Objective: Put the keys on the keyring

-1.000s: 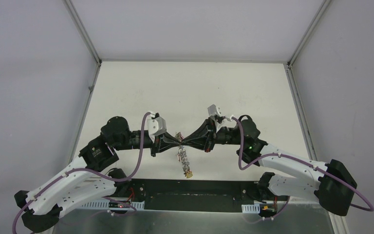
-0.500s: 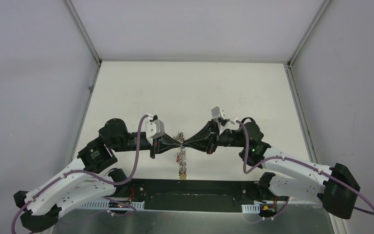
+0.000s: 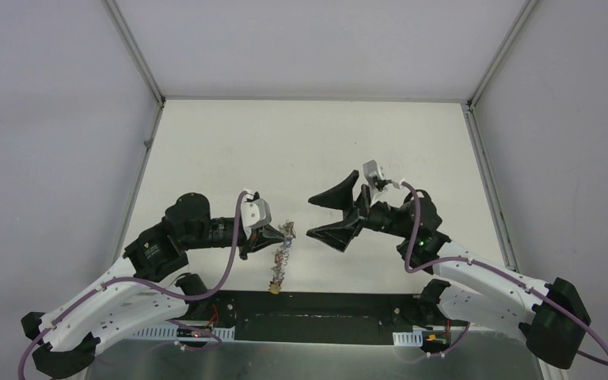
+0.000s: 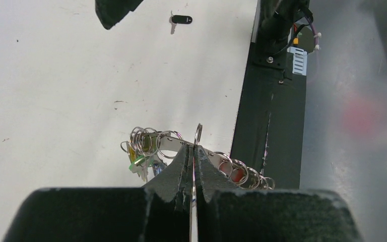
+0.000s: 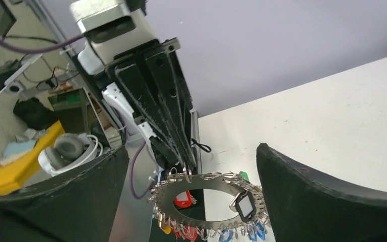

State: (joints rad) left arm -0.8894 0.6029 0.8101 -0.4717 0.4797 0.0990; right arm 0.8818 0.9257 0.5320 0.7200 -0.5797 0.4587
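Observation:
My left gripper [image 3: 275, 233] is shut on the rim of the keyring [image 3: 279, 260], which hangs edge-on from it with tags dangling toward the table's near edge. In the left wrist view the closed fingertips [image 4: 186, 156] pinch the silver plate of the keyring [image 4: 164, 142]. My right gripper [image 3: 310, 217] stands wide open just right of the ring, touching nothing. From its wrist the keyring [image 5: 209, 201] shows as a flat ring fringed with red, blue and yellow tags, plus a black-framed tag [image 5: 244, 205]. One black-headed key [image 4: 181, 19] lies loose on the table. The red key can be seen on the ring.
A black base strip [image 3: 309, 317] runs along the near edge under the hanging tags. White walls with metal frame posts [image 3: 475, 95] close in the table on three sides. One finger of the right gripper [image 4: 113, 10] shows at the top of the left wrist view.
The right gripper has let go of the keyring, opened wide and drawn back to the right. The left gripper kept its hold and shifted slightly left, the ring swinging with it.

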